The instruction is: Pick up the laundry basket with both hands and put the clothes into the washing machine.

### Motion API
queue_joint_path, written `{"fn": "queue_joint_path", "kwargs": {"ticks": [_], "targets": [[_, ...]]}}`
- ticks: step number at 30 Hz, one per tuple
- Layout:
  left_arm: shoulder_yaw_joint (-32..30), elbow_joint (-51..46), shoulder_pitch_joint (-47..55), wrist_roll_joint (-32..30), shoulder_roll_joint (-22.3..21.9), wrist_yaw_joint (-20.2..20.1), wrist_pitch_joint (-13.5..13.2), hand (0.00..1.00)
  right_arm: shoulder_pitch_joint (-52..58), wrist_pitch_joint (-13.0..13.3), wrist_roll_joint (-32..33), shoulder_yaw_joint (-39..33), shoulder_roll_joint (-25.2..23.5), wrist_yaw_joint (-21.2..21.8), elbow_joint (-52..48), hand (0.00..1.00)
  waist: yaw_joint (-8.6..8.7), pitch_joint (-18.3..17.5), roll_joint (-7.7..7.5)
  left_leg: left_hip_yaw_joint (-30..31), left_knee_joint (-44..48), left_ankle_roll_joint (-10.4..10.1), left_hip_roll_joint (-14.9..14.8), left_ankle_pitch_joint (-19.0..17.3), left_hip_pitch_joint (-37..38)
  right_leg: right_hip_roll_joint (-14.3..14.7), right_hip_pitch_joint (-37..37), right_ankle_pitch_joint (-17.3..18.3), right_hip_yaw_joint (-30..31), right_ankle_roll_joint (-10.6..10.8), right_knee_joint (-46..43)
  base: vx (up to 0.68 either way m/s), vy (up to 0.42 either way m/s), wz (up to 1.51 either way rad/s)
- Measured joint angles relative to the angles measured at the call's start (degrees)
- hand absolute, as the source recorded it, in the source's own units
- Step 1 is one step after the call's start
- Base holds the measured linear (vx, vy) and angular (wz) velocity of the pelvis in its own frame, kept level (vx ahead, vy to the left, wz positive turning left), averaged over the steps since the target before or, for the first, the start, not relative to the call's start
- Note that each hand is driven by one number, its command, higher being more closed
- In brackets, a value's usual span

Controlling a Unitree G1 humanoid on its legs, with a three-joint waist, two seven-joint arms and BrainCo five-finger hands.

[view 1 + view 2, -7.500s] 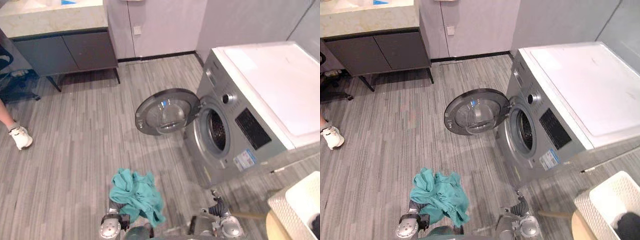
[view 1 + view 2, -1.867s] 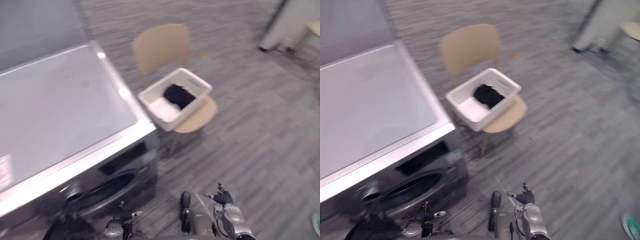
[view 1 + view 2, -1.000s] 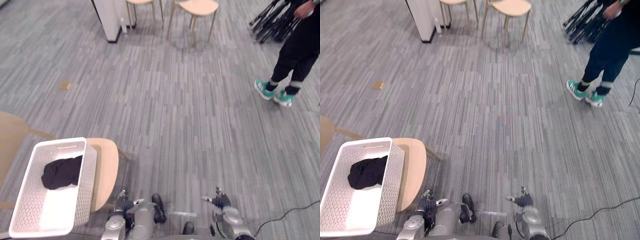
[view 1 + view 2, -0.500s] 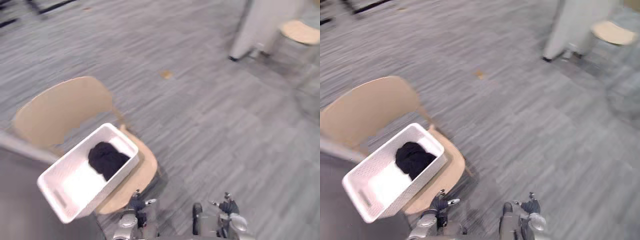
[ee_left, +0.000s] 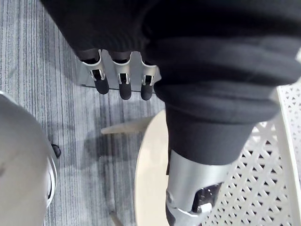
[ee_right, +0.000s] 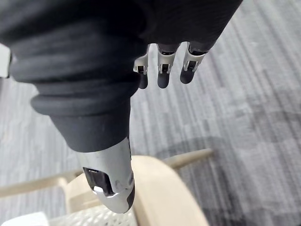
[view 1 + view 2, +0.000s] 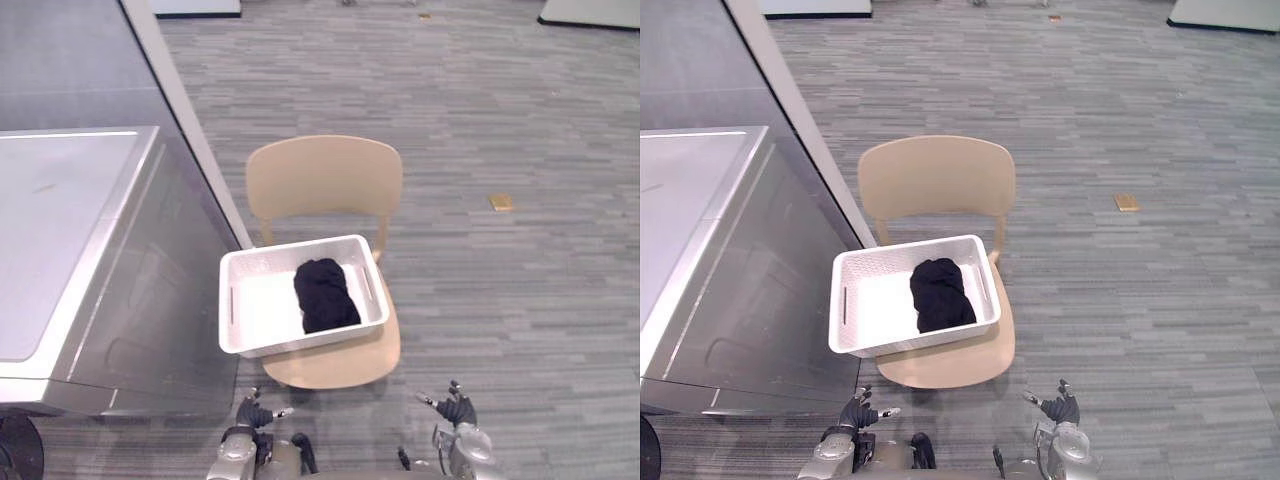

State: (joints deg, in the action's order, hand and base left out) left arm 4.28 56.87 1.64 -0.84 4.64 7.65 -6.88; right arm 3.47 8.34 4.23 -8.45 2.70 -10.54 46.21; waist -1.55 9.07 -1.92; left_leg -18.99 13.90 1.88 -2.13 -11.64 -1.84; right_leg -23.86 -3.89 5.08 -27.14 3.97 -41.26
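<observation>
- The washing machine flanks your left; your left hand hangs low, fingers relaxed and empty.
- Your view has swung round: the laundry basket, with the dark clothes inside, now sits squarely ahead on the chair, ready for your approach.
- Your right hand hangs equally slack and empty.

White laundry basket sits on wooden chair, on grey floor.

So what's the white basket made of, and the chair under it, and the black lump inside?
The basket: probably white plastic, its walls full of small moulded holes. The chair: looks like pale wood or plywood, smooth, matte, curved back. The black lump: soft cloth, crumpled in folds.
</observation>
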Motion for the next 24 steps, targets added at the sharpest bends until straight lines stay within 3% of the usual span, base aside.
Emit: {"fn": "queue_joint_path", "kwargs": {"ticks": [1, 2, 3, 5, 6, 7, 8, 9, 12, 15, 21, 24], "targets": [[0.2, 0.0, 0.0, 0.0, 0.3, 0.0, 0.0, 0.00, 0.1, 0.0, -0.3, 0.2, 0.0, -0.1, -0.4, 0.00, 0.35, 0.0, -0.05, 0.4, 0.0, 0.0, 0.2, 0.0, 0.0, 0.3, -0.8, 0.9, 1.6, -0.1, -1.3, 0.11, 0.040, 0.96], [0.4, 0.0, 0.1, -0.2, 0.9, 0.0, 0.0, 0.00, 0.7, 0.0, -1.7, 0.9, 0.2, -0.7, -3.5, 0.00, 0.98, 0.2, -0.09, 3.0, 0.0, 0.1, 0.2, 0.0, 0.3, 3.9, -3.7, 5.8, 9.1, 1.7, -3.8, 0.12, -0.050, 0.91], [0.4, 0.0, 0.2, -0.2, 1.0, 0.0, 0.0, 0.00, 1.4, 0.0, -3.6, 1.5, 0.7, -1.1, -6.9, 0.00, 1.14, 0.3, 0.00, 4.9, 0.0, 0.0, 0.1, 0.0, 0.8, 7.5, -5.2, 8.8, 14.1, 2.0, -1.9, 0.14, -0.068, 1.05], [0.3, -0.1, 0.7, -0.2, 1.1, 0.0, -0.4, 0.00, 1.7, 0.2, -6.4, 1.6, 1.9, -1.8, -12.3, 0.00, 1.32, 0.3, 0.10, 8.0, 0.1, -0.2, 0.2, 0.2, 1.0, 12.3, -6.4, 10.7, 20.7, 2.4, 5.7, 0.11, -0.100, 0.87], [0.4, -0.1, 0.7, -0.2, 1.2, 0.0, -0.5, 0.00, 1.7, 0.2, -7.5, 1.6, 2.5, -1.9, -14.0, 0.00, 1.45, 0.3, 0.09, 9.0, 0.3, -0.5, 0.4, 0.3, 0.8, 13.7, -6.4, 10.7, 22.9, 2.4, 9.1, 0.09, -0.147, 1.16], [0.4, -0.1, 0.9, -0.2, 1.4, 0.1, -1.0, 0.00, 1.9, 0.2, -10.4, 1.6, 3.4, -2.6, -17.3, 0.00, 1.82, 0.0, -0.86, 11.8, 0.8, -1.5, 1.3, 0.8, 0.1, 14.4, -6.3, 8.7, 25.6, 2.8, 16.5, 0.07, -0.140, 1.13], [0.3, -0.1, 1.1, -0.3, 1.6, 0.1, -1.4, 0.00, 2.0, 0.2, -11.4, 1.6, 3.8, -2.8, -19.4, 0.00, 1.94, 0.1, -1.54, 13.1, 1.2, -1.8, 2.1, 0.7, -0.1, 13.9, -6.5, 5.7, 25.6, 2.5, 18.9, 0.13, -0.251, 1.31], [-0.2, -0.4, 1.3, -0.2, 0.9, 0.1, -1.7, 0.00, 2.0, 0.2, -14.4, 2.5, 5.7, -2.9, -22.2, 0.00, 1.78, 0.2, 0.54, 15.7, 1.4, -3.3, 0.7, 0.7, -0.5, 14.9, -4.9, 5.6, 23.3, 1.7, 19.8, 0.12, -0.227, 0.73], [-0.4, -0.6, 2.3, -0.2, 0.2, 0.0, -2.4, 0.00, 0.6, 0.4, -19.6, 6.2, 8.1, -1.5, -27.1, 0.00, 0.66, -0.1, 2.45, 16.7, -1.3, -5.3, -1.8, 1.5, -0.5, 17.4, -3.8, 4.7, 21.0, 0.4, 22.7, 0.09, -0.206, 0.23], [-0.6, -0.6, 2.3, -0.2, 0.2, 0.0, -2.5, 0.00, 0.3, 0.8, -21.9, 8.8, 8.8, -0.3, -27.8, 0.00, 0.71, -0.2, 2.59, 19.1, -3.0, -6.7, -2.5, 2.5, -0.4, 18.1, -1.9, 4.2, 18.3, -0.3, 25.0, 0.03, -0.120, 0.40], [-1.8, -0.9, 2.0, -0.2, 0.5, -0.1, -2.6, 0.00, -6.6, 2.3, -23.4, 16.6, 12.7, 2.5, -21.7, 0.00, 0.35, 0.1, 2.09, 23.9, -3.4, -7.2, -1.6, 5.3, -4.2, 17.5, -1.2, 2.2, 13.1, -0.5, 29.0, -0.01, -0.017, 0.49], [-1.6, -2.0, 0.5, -0.2, 1.1, -0.1, -3.0, 0.00, -14.5, 2.5, -23.4, 18.8, 14.8, 3.1, -14.1, 0.00, -0.85, 3.8, 3.08, 27.4, -3.1, -7.3, -0.4, 7.9, -7.7, 16.7, -1.9, 1.2, 9.0, -0.9, 29.5, -0.10, -0.006, 0.80]]}}
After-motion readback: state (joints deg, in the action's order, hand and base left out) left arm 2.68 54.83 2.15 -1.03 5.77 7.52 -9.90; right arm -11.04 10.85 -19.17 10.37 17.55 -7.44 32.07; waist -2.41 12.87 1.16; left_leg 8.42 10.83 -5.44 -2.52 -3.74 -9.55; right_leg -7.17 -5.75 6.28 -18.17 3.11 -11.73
